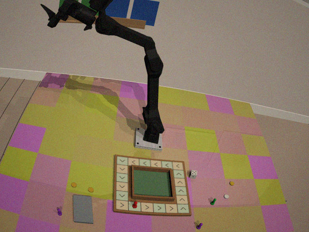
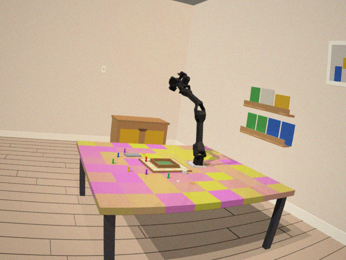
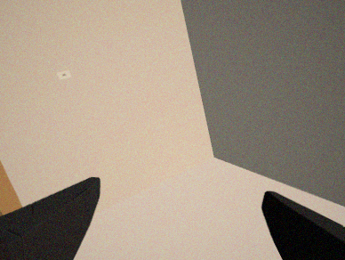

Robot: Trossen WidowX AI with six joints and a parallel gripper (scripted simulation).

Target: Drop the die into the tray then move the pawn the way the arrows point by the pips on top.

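A white die [image 1: 193, 174] [image 2: 184, 172] lies on the table just right of the board [image 1: 147, 207] in the top view; its top face appears to show five pips. The red pawn [image 1: 134, 204] [image 2: 146, 159] stands upright on the board's bottom row in the top view, on the second square from the left, where the arrows point right. The brown-walled dice tray [image 1: 152, 198] [image 2: 169, 165] with a green floor is empty. My gripper [image 3: 182, 192] is open and empty, raised high above the table and far from die and pawn, facing the room's walls.
A grey slab [image 1: 83, 209] [image 2: 132, 154] and gold discs [image 1: 74, 184] [image 1: 90, 189] lie left of the board in the top view. A green pawn [image 1: 213, 201], purple pawn [image 1: 199, 226], white disc [image 1: 226, 196] and gold disc [image 1: 231, 183] are right. Another purple pawn [image 1: 59, 212] is far left.
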